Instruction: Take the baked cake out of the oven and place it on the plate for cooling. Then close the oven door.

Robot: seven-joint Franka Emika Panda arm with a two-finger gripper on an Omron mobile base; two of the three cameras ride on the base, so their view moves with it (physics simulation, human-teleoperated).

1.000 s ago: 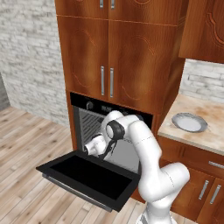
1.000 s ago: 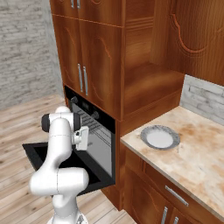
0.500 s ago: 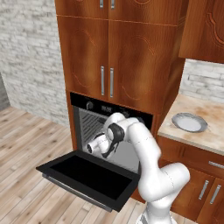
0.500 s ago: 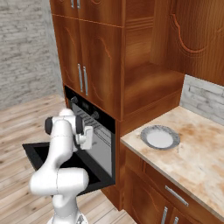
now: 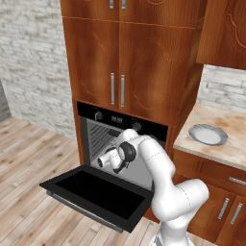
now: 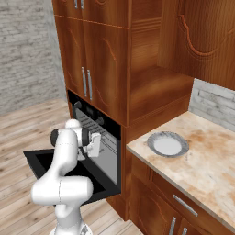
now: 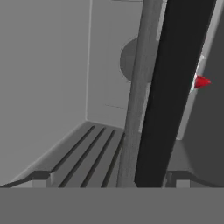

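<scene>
The oven (image 5: 120, 118) stands open, its black oven door (image 5: 96, 193) folded down flat. My gripper (image 5: 103, 162) is at the mouth of the cavity, above the door, also seen as the gripper (image 6: 94, 145). In the hand view my gripper (image 7: 109, 179) is open, its fingertips (image 7: 41, 177) wide apart with nothing between them. The view is rolled, so a dark tray (image 7: 173, 87) runs top to bottom. Behind its edge peeks the baked cake (image 7: 200, 82), white with a red top. The plate (image 5: 207, 134) lies bare on the counter to the right, seen as the plate (image 6: 168, 144).
A grey rack bar (image 7: 139, 87) stands just beside the tray, and ribbed grey oven walls (image 7: 52, 78) close in around the hand. Wooden cabinet doors (image 5: 120, 57) rise above the oven. The marble counter (image 6: 206, 165) stretches right of it.
The hand has swung a little to the right and in toward the oven cavity. Its fingers have stayed wide apart.
</scene>
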